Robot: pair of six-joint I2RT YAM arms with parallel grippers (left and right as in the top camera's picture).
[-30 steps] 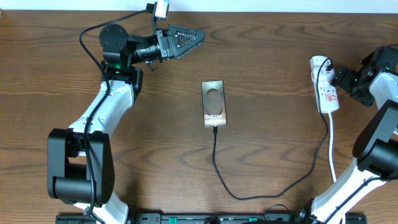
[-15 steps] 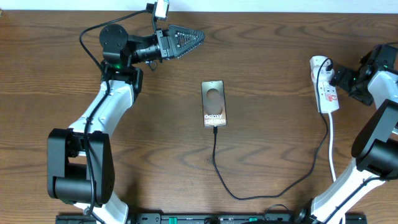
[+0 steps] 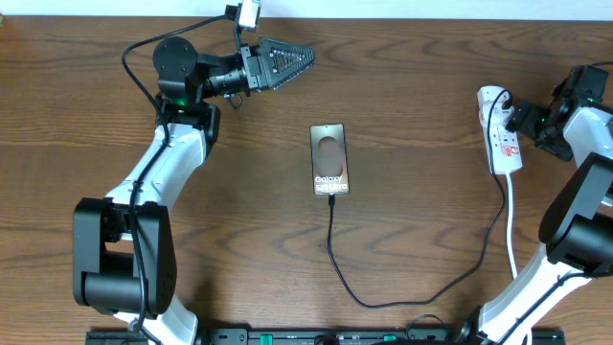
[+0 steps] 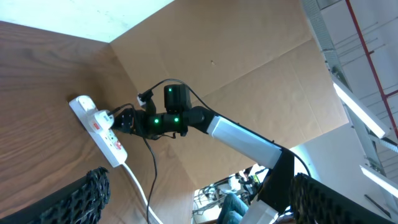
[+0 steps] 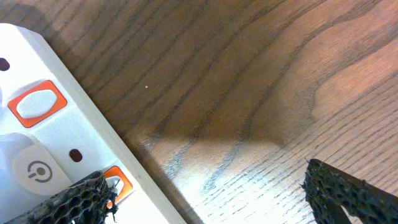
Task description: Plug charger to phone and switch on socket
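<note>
The phone (image 3: pixel 329 159) lies flat mid-table, its bronze screen showing "Galaxy". The charger (image 3: pixel 332 251), a thin black cable, meets the phone's lower edge, loops along the front and climbs to the socket (image 3: pixel 500 135). This white strip with orange-red switches lies at the right and also shows far off in the left wrist view (image 4: pixel 99 127). My right gripper (image 3: pixel 520 119) is open at the socket's right side. In its wrist view (image 5: pixel 205 199) one finger (image 5: pixel 65 202) overlaps an orange switch (image 5: pixel 119 179). My left gripper (image 3: pixel 305 56) hovers open and empty at the back left (image 4: pixel 202 202).
A white cord (image 3: pixel 511 225) runs from the socket toward the front edge. A second orange switch (image 5: pixel 34 103) sits further along the strip. Bare wood (image 5: pixel 261 93) lies between the right fingers. The left arm (image 3: pixel 153 177) stretches along the table's left side.
My right gripper has edged slightly left and back, closer over the socket. The left arm, phone and charger have not moved.
</note>
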